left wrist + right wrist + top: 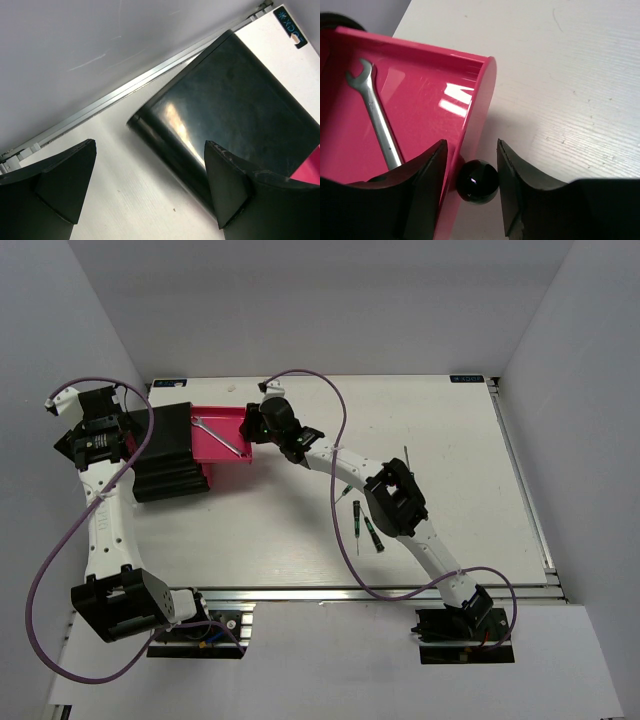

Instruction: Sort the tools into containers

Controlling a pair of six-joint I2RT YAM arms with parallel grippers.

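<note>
A silver wrench [375, 117] lies inside the pulled-out pink drawer [435, 100], also seen from above as the wrench [222, 435] in the drawer [230, 420]. My right gripper [471, 145] straddles the drawer's front wall, one finger inside and the other pressed against the round black knob [477, 181]. From above, the right gripper [255, 430] sits at the drawer's right end. Two slim green-and-black screwdrivers [357, 525] [373, 535] lie on the table under the right arm. My left gripper [150, 145] is open and holds nothing, beside the black cabinet [235, 110].
The black drawer cabinet [165, 455] stands at the table's left, with the left gripper [118, 430] at its left side. Another thin tool [407, 453] pokes out behind the right arm's elbow. Purple cables loop over both arms. Grey walls close the table's sides.
</note>
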